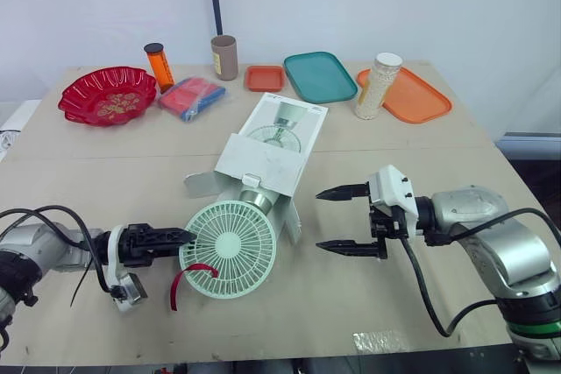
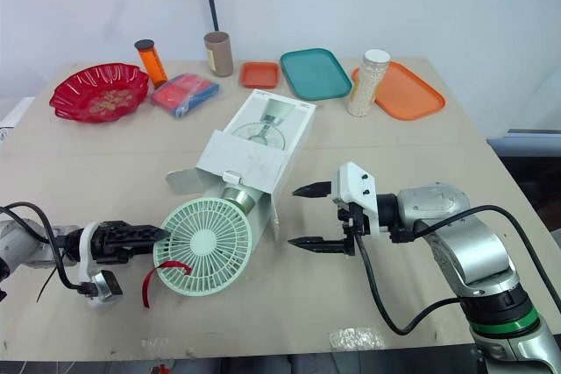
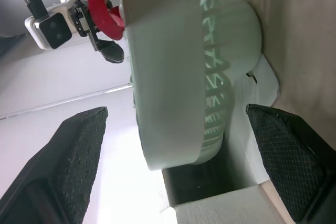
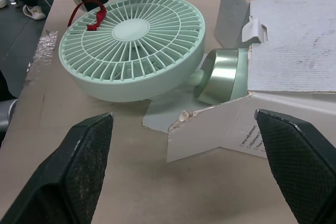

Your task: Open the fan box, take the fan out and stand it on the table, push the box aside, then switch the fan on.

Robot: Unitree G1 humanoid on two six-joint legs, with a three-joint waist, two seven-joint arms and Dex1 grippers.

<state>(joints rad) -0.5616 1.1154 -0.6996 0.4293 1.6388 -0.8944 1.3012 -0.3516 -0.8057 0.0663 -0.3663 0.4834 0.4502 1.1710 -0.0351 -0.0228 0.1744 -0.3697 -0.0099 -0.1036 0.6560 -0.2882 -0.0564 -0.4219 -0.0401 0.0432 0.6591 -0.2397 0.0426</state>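
Observation:
The white fan box [image 1: 272, 151] lies flat in the middle of the table, its near end open with the flaps spread. A mint-green fan [image 1: 230, 249] sticks out of that end, its round grille facing up and toward me and its base [image 4: 223, 75] still inside the box mouth. A red strap [image 1: 188, 276] hangs from the grille's lower left. My left gripper [image 1: 180, 237] is open at the fan's left rim, which stands between its fingers [image 3: 79, 150]. Right of the box mouth, my right gripper [image 1: 344, 219] is open and holds nothing.
Along the far side stand a red bowl [image 1: 107, 94], an orange bottle [image 1: 159, 66], a blue and red packet [image 1: 191, 96], a brown tube [image 1: 224, 57], a small orange tray [image 1: 264, 78], a teal tray [image 1: 319, 75], a jar of white beads [image 1: 379, 85] and an orange tray [image 1: 412, 94].

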